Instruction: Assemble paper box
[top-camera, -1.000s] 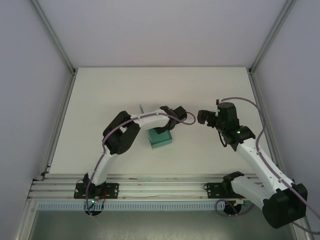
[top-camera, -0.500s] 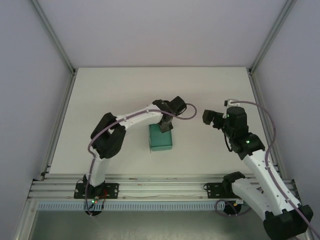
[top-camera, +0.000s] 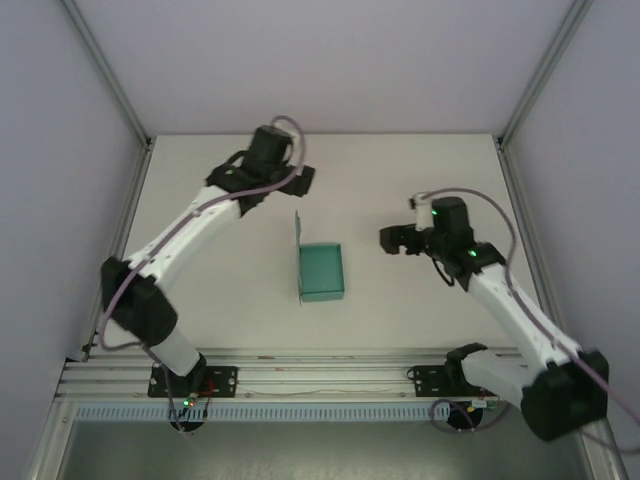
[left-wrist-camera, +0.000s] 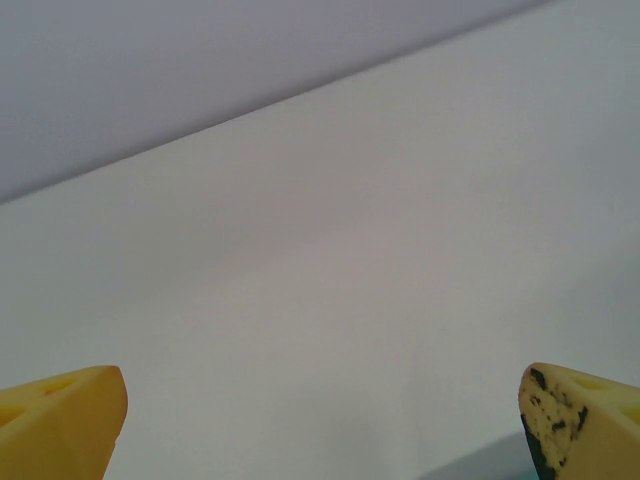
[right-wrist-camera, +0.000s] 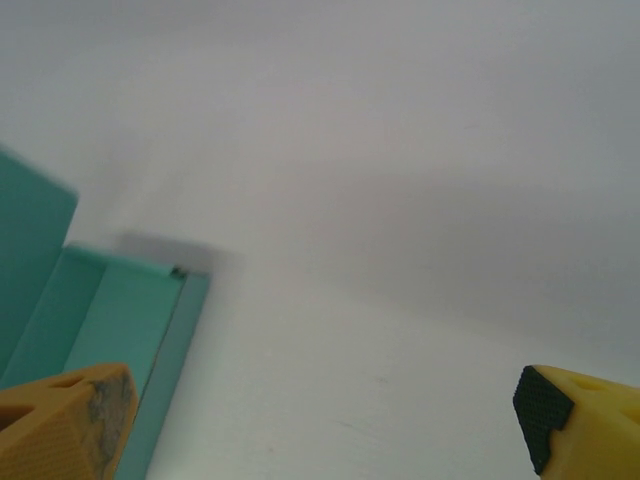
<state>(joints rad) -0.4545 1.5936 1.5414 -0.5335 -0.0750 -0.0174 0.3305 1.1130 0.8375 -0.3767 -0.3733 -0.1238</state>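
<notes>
The paper box is a small teal folded box with its top open. It rests on the table's middle, and a thin flap stands up along its left side. My left gripper hovers open over the back of the table, well apart from the box. Its yellow fingertips are spread wide with bare table between them. My right gripper is open just right of the box and touches nothing. In the right wrist view the box lies at the left, past the left fingertip.
White enclosure walls close off the back and both sides. An aluminium rail runs along the near edge where the arm bases sit. The white table spreads around the box.
My left gripper opened, let go of the box and swung up to the back left. The box's flap now stands free. My right gripper moved a little left toward the box.
</notes>
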